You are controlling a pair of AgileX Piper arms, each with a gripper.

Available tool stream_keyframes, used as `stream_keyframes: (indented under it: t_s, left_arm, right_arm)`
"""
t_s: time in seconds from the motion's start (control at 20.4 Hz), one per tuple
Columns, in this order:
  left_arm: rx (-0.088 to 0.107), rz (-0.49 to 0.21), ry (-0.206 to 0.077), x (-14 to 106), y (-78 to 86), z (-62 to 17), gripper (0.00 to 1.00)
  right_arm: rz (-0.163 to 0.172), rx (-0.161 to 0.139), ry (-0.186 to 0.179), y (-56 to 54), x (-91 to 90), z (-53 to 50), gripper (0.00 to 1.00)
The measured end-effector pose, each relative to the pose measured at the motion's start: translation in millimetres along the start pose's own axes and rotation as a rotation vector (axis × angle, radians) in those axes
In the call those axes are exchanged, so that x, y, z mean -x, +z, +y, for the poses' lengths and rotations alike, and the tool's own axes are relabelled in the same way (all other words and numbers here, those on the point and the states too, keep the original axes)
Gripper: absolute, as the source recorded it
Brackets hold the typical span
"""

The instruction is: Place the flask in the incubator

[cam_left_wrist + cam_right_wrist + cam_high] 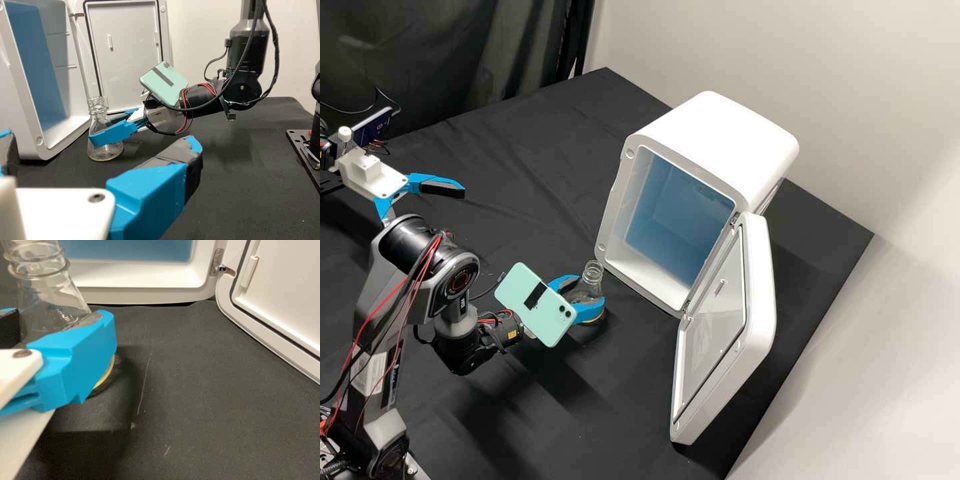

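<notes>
The left gripper point(420, 200) hangs above the bench's point(540, 167) left edge with its blue fingers spread apart and nothing between them. It is well away from the work, probably parked there so it does not block the path to the opening.

Nearer the middle of the bench, the right gripper point(581, 297) is clamped low on the flask point(592, 277), one finger on each side of the cone. The neck stands free and upright above the fingers. The flask's base looks to rest on the cloth just beside the incubator's point(720, 133) lower rim, so the lift has apparently not begun. A grip this low should keep the glass steady on its way in. A mint-green phone point(535, 313) is strapped to that wrist.

The incubator sits toward the bench's right corner with its blue cavity facing the arms. Its door point(727, 313) is swung fully open toward the front edge, which leaves a straight way inside.

The bench is covered in black cloth. A dark curtain point(453, 47) hangs behind its left side, and a pale wall point(820, 67) runs along the right.
</notes>
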Motion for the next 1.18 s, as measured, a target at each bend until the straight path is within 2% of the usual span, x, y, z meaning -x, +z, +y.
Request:
stream_keyframes:
  t_s: [0.1,0.29,0.49,0.59,1.08,1.18]
  left_arm:
    - [0.001,0.0,0.0,-0.1,0.3,0.0,1.0]
    - [0.007,0.01,0.004,-0.2,-0.2,0.2,1.0]
    - [0.007,0.01,0.004,-0.2,-0.2,0.2,1.0]
    - [0.007,0.01,0.004,-0.2,-0.2,0.2,1.0]
    - [0.007,0.01,0.004,-0.2,-0.2,0.2,1.0]
    - [0.007,0.01,0.004,-0.2,-0.2,0.2,1.0]
  right_arm:
    - [0.002,-0.005,0.012,-0.7,4.3,4.6,0.0]
    - [0.0,-0.021,0.065,1.4,11.9,19.3,0.0]
    - [0.017,-0.02,0.084,1.8,18.5,27.4,0.0]
    - [0.025,-0.042,0.091,1.3,20.6,30.8,0.0]
    - [0.022,-0.047,0.089,1.5,20.8,31.3,0.0]
    - [0.016,-0.046,0.08,2.4,20.0,28.9,0.0]
